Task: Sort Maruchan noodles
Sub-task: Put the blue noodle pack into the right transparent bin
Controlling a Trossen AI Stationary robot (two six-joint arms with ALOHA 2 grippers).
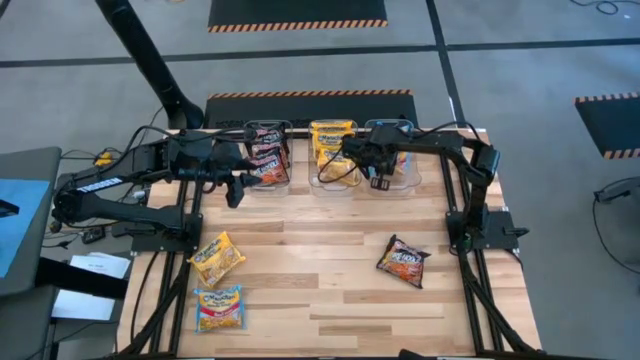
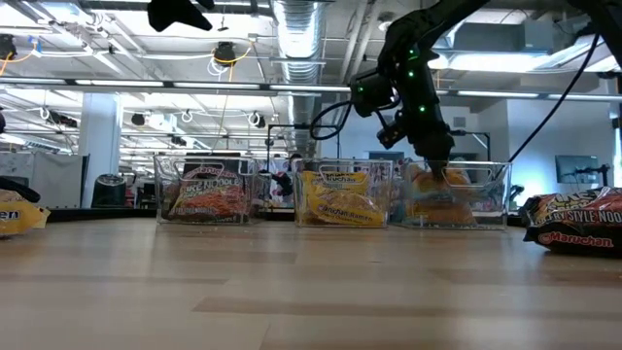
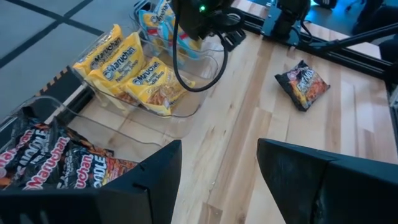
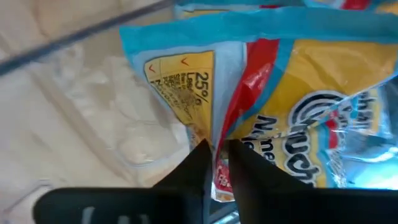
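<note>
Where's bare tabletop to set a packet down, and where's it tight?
Free: the wide middle of the table, between the yellow packet and blue-yellow packet on one side and the dark packet on the other. Crowded: the back edge, where three tubs stand in a row, the right gripper over one and the open left gripper beside.
</note>
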